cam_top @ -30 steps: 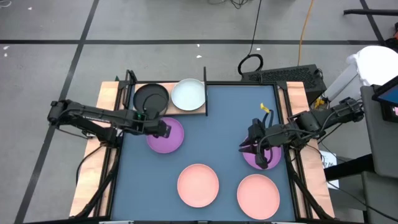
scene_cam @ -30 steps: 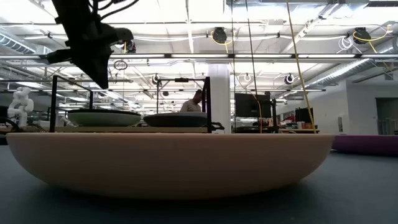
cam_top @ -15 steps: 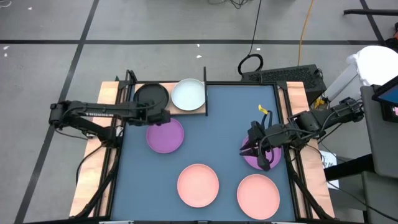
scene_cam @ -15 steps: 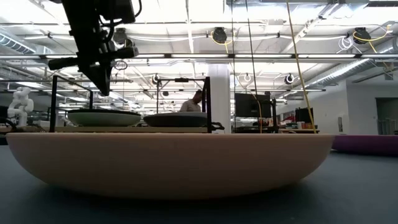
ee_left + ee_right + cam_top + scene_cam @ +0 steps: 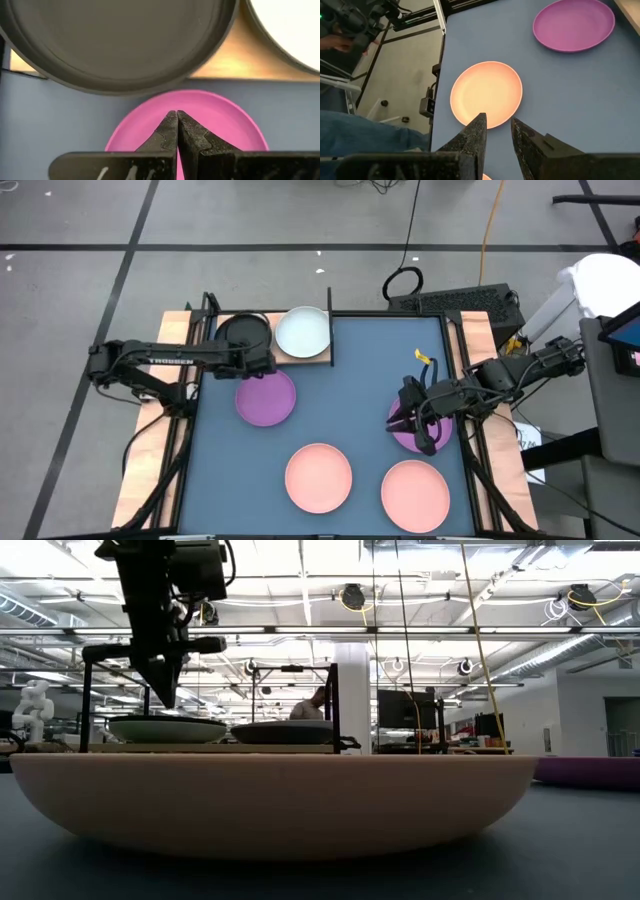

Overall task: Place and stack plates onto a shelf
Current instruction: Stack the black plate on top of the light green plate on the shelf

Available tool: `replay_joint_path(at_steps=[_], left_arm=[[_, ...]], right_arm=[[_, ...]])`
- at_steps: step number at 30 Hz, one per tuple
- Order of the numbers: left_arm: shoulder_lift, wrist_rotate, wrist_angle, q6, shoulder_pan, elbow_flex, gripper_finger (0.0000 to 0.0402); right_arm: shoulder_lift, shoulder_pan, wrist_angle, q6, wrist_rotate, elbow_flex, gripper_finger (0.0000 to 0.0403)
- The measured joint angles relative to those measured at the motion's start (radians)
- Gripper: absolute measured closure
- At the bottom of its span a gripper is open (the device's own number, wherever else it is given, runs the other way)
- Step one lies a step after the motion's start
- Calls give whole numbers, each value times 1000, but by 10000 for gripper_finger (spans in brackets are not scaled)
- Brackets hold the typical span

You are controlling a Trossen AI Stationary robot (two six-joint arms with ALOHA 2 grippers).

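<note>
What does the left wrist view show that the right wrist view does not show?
Only the left wrist view shows the black plate and the whitish plate on the wooden shelf, behind the shut left gripper. Only the right wrist view shows a salmon pink plate, the right gripper with a gap between its fingers, and a person's hand. Both show the purple plate on the blue-grey mat.

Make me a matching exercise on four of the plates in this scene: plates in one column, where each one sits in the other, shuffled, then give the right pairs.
Plates:
1. black plate
2. whitish plate
3. purple plate by the left arm
4. purple plate by the right arm

Places:
A. under the right gripper
B. on the shelf, right half
C. on the mat, just in front of the shelf
D. on the shelf, left half

Pairs: 1-D, 2-B, 3-C, 4-A
</note>
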Motion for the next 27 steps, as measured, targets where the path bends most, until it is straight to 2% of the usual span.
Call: replay_joint_path(at_steps=[15,27], left_arm=[[90,-38,-14,-2,7,0,400],[102,-94,-22,10,43,0,400]], right_arm=[[0,0,0,-2,2,0,328],[0,0,0,-3,3,0,328]])
